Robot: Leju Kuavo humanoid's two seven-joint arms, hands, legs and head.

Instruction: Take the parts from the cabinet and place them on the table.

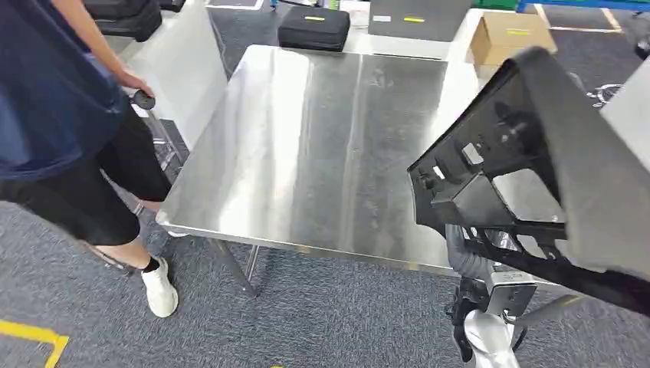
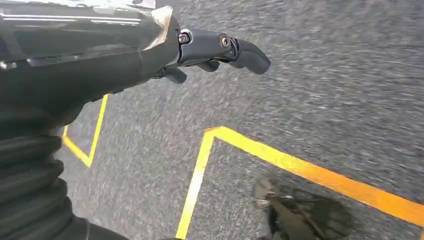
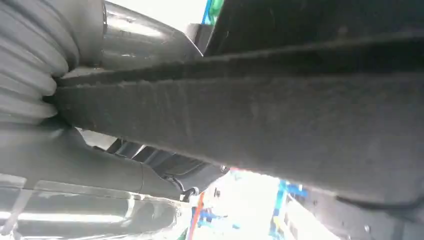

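A large black plastic part (image 1: pixel 571 165), an open frame with cut-outs, hangs tilted above the right edge of the steel table (image 1: pixel 306 153). My right arm (image 1: pixel 483 295) rises beneath it from below. In the right wrist view the same black part (image 3: pixel 280 115) lies right across my right hand (image 3: pixel 95 167), which grips it with the thumb under its edge. My left hand (image 2: pixel 210 47) hangs over grey carpet, fingers stretched out and holding nothing.
A person (image 1: pixel 54 107) in dark clothes stands at the table's left side, one hand on a small black object (image 1: pixel 142 100). Behind the table are a black case (image 1: pixel 314 27) and a cardboard box (image 1: pixel 510 34). Yellow tape (image 2: pixel 280 160) marks the carpet.
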